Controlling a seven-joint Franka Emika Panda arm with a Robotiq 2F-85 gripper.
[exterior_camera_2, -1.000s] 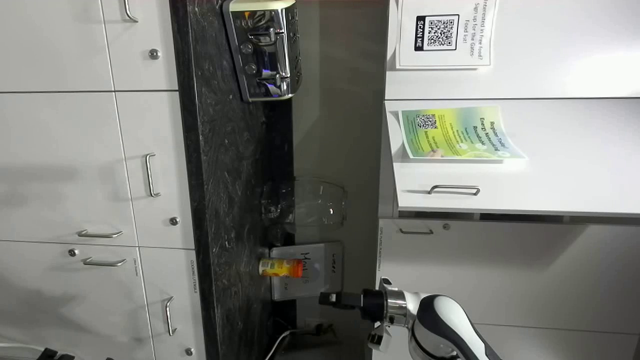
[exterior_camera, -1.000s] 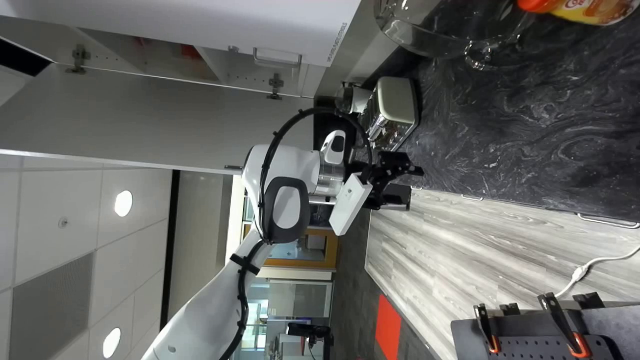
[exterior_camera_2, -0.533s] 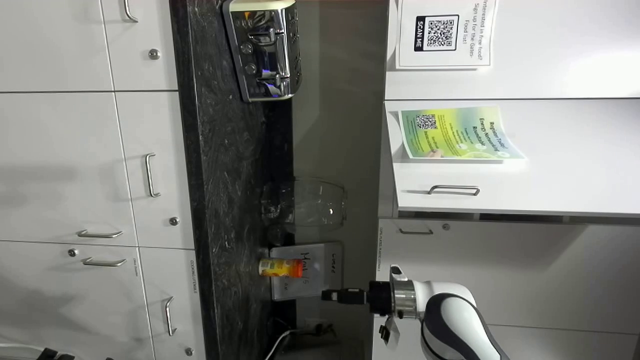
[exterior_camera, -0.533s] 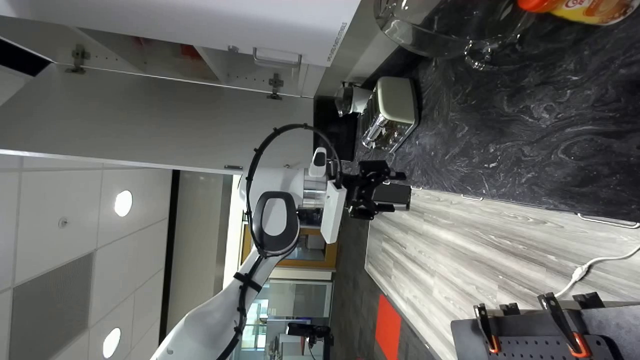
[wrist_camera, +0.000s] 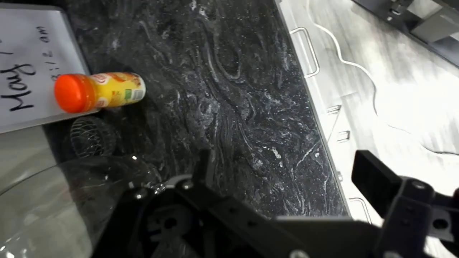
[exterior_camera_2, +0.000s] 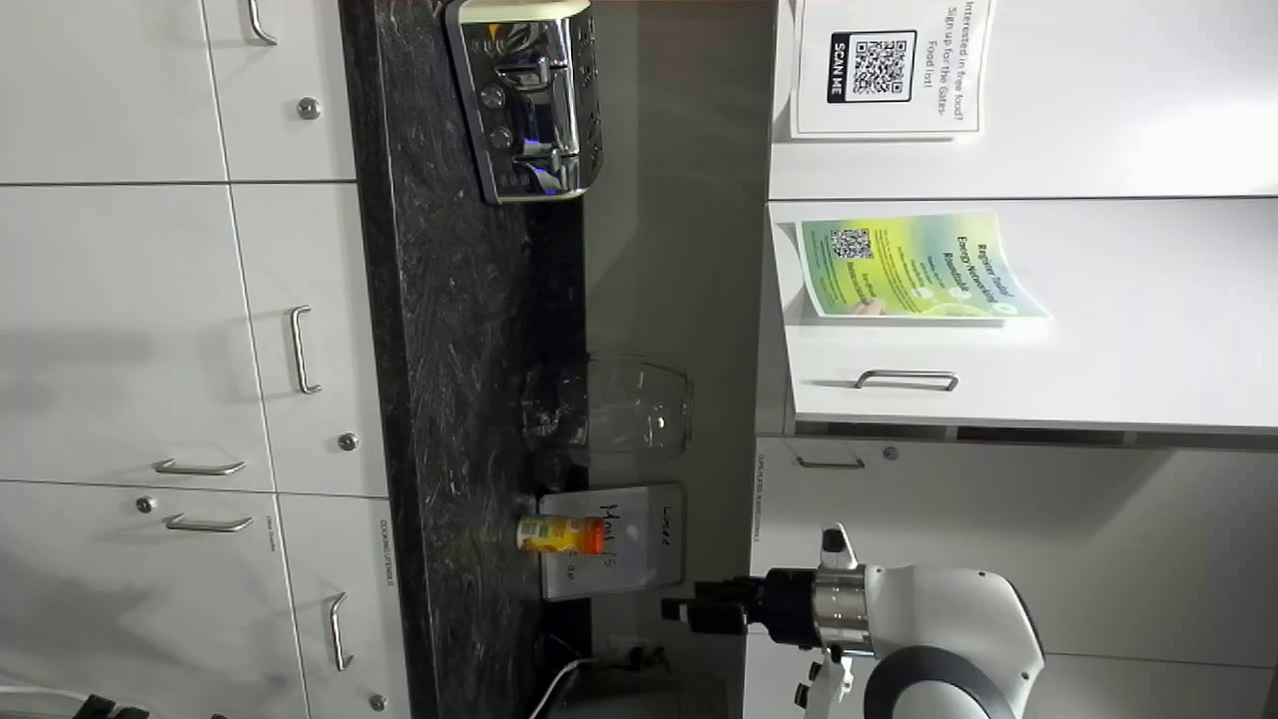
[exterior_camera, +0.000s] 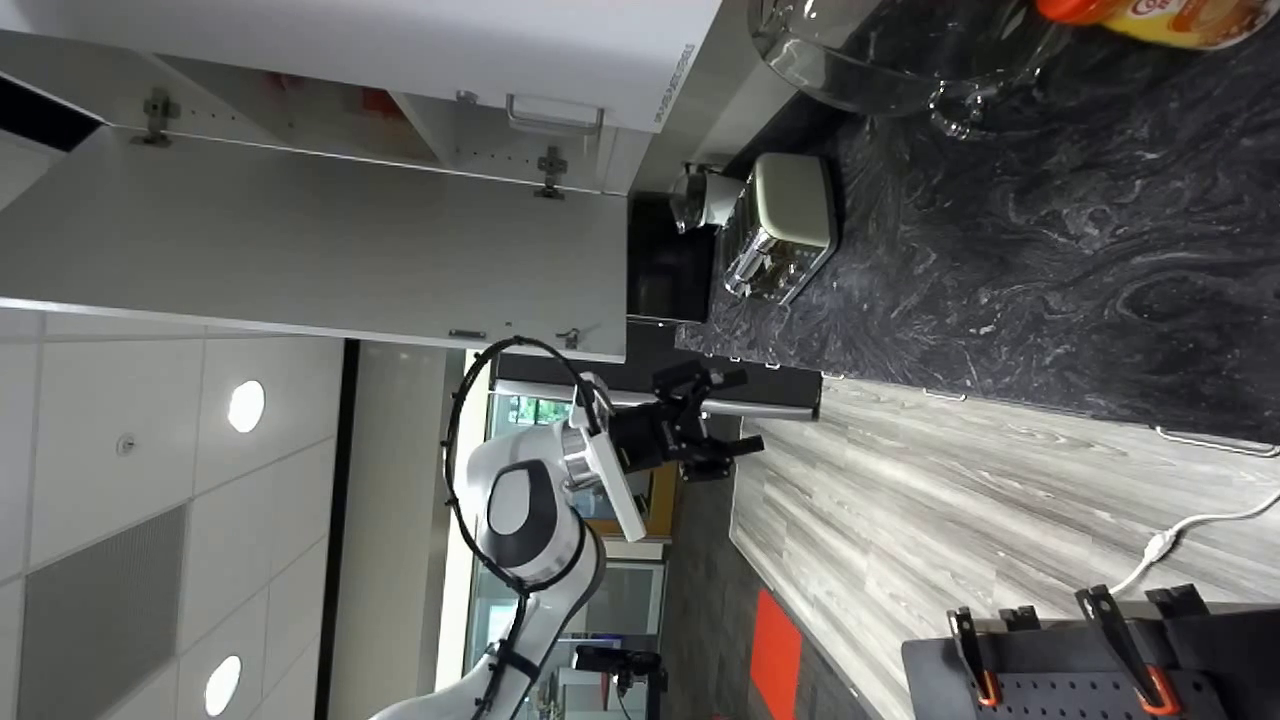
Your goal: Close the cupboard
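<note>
The cupboard door [exterior_camera: 400, 250] stands wide open in an exterior view, its grey inner face showing, with metal hinges [exterior_camera: 551, 172] along one edge and part of the cupboard's inside visible. Its white outer face [exterior_camera_2: 1128, 320] carries a green poster and a handle [exterior_camera_2: 907, 377] in an exterior view. My gripper [exterior_camera: 745, 412] is open and empty, past the door's lower free corner and apart from it as seen there. In an exterior view my gripper [exterior_camera_2: 689, 605] hangs in front of the neighbouring closed door. In the wrist view the open gripper [wrist_camera: 287, 165] is over the worktop; the cupboard is out of view.
The black marbled worktop [exterior_camera: 1050, 250] bears a toaster [exterior_camera: 790, 205], a glass jar [exterior_camera_2: 634, 404], an orange-capped yellow bottle [wrist_camera: 114, 89] and a whiteboard [exterior_camera_2: 639, 529]. A neighbouring closed door [exterior_camera_2: 998, 539] has its own handle. Clamps sit on a dark stand [exterior_camera: 1080, 670].
The arm and gripper have moved and turned, drawing away from the worktop and past the door's free edge, so the door's lower corner and lock show now. The door has not moved.
</note>
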